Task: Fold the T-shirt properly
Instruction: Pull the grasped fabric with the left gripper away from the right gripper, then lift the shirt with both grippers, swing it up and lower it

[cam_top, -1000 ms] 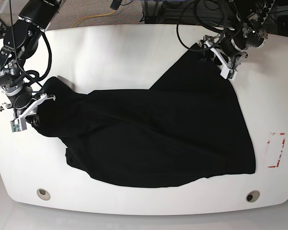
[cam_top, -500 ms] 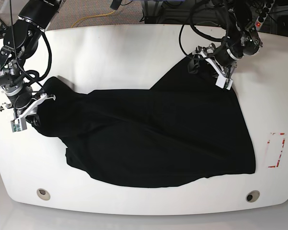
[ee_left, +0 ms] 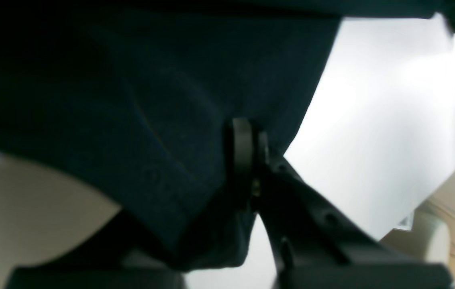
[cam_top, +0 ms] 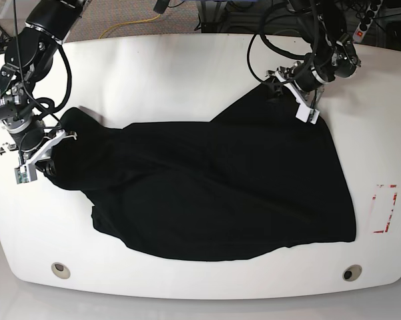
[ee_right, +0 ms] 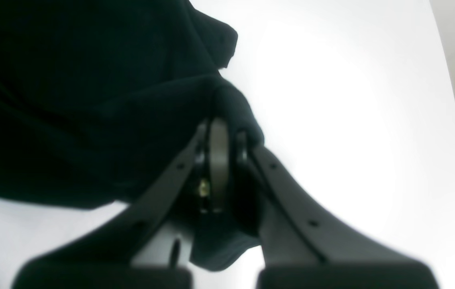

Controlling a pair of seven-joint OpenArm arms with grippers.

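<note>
White tabletop (cam_top: 180, 73) carries the black T-shirt (cam_top: 220, 193), spread crumpled across its middle. At the base view's left edge the right gripper (cam_top: 43, 157) is clamped on a bunched corner of cloth. The left gripper (cam_top: 299, 100) is closing on the far hem, jaws not yet shut. Once both corners are secured, the next move is probably a matched lift to stretch the shirt flat.

My base camera looks steeply down from above on the whole white table (cam_top: 187, 67). My 2 wrist cameras sit very close, looking along their fingers at the black T-shirt (cam_top: 220, 193), which all 3 views share.
</note>
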